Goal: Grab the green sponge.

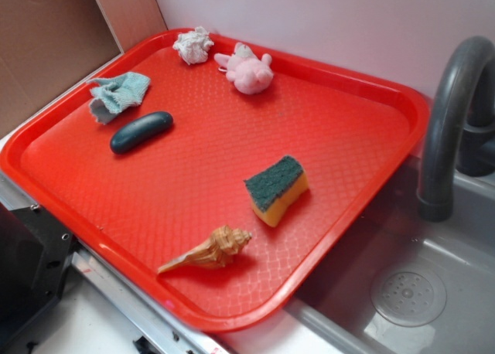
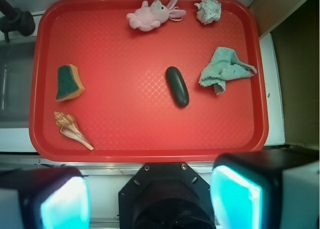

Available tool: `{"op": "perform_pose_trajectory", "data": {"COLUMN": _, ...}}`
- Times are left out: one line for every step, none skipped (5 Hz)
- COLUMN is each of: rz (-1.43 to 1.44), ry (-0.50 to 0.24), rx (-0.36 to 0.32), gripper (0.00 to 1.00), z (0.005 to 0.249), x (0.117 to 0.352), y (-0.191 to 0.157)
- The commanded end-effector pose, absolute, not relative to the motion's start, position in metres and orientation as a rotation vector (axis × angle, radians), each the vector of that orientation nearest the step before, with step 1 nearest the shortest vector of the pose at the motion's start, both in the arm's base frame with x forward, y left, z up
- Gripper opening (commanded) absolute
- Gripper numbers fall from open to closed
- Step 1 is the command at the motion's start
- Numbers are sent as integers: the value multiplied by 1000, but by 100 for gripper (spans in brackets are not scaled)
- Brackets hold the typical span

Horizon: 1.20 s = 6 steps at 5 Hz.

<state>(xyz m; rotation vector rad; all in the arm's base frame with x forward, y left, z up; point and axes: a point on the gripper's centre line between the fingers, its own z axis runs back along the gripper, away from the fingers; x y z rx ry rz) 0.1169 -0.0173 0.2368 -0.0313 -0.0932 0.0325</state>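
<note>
Fingers [image 2: 65, 204] spread wide and empty above the tray's near rim, so I've yet to reach the green sponge [image 2: 68, 82] beside the seashell [image 2: 72, 130].

Bright, even light, soft short shadows; wrist view's near fingers [image 2: 65, 201] blurred.

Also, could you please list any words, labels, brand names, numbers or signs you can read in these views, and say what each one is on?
None: no readable text in either view.
The red tray, green sponge, seashell, teal cloth and gripper show no lettering.
</note>
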Motion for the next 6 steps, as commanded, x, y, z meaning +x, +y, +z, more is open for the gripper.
{"op": "perform_pose_trajectory", "data": {"rz": 33, "ry": -93, "rx": -31, "gripper": 100, "z": 237, "x": 117, "y": -17}}
{"op": "perform_pose_trajectory", "data": {"rz": 207, "ry": -203, "rx": -5, "gripper": 100, "z": 225, "x": 129, "y": -42}}
{"op": "perform_pose_trajectory", "data": {"rz": 274, "ry": -258, "rx": -1, "gripper": 100, "z": 208, "x": 151, "y": -67}}
{"op": "perform_pose_trajectory", "data": {"rz": 338, "ry": -264, "rx": -76, "gripper": 100, "z": 194, "x": 171, "y": -89}}
{"op": "perform_pose_trajectory", "data": {"rz": 273, "ry": -277, "rx": -178, "gripper": 100, "z": 177, "x": 191, "y": -109}}
{"op": "perform_pose_trajectory", "data": {"rz": 181, "ry": -251, "rx": -257, "gripper": 100, "z": 149, "x": 208, "y": -131}}
